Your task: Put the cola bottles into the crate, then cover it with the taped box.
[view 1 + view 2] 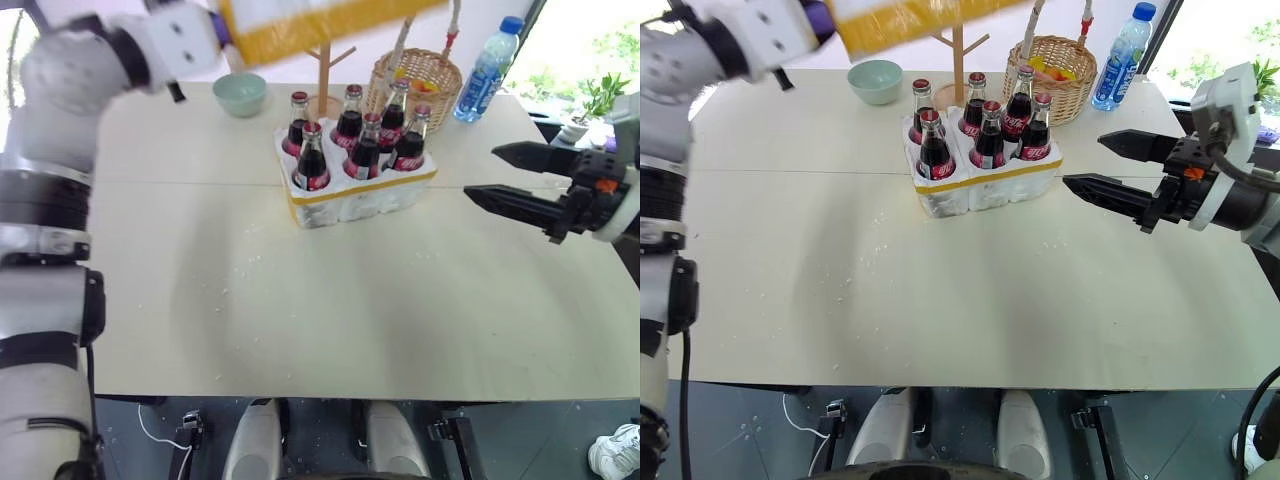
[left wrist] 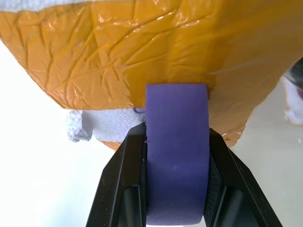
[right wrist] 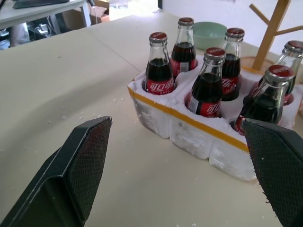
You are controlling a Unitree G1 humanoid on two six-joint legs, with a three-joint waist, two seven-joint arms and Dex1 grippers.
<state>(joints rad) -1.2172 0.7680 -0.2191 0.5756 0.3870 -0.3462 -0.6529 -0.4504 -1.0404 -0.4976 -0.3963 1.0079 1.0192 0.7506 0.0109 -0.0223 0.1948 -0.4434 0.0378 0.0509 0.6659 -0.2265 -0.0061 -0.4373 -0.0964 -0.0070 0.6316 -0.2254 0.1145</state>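
1. Six cola bottles [image 1: 312, 160] stand upright in the wells of the crate [image 1: 360, 195], caps up, in two rows of three; every well seen holds a bottle.
2. The crate sits on the table [image 1: 330, 310] toward its far half, well in from every edge. Its long axis runs slantwise across the table, and the yellow band circles its side just under the rim.
3. On the near side of the crate the tabletop lies bare right up to the front edge, apart from small white crumbs; that is the widest free stretch.
4. Behind the crate the room is tighter: a wooden branched stand [image 1: 325, 70] rises just beyond it, a wicker basket [image 1: 425, 85] with something yellow and orange inside sits beyond its right end, a pale green bowl [image 1: 240, 93] beyond its left end, and a blue-capped water bottle [image 1: 487, 70] farther off past the basket.
5. The taped box [image 1: 320, 22] hangs in the air above and behind the crate, tilted, its yellow-taped edge running sideways along the top of the head views.
6. The left gripper [image 2: 176, 142] is clenched on a purple tab [image 2: 176, 156] fixed to the taped box, one black finger on each face of the tab.
7. The right gripper [image 1: 505, 175] hovers level off the right end of the crate, apart from it, fingers spread wide and holding nothing, pointing toward the crate.
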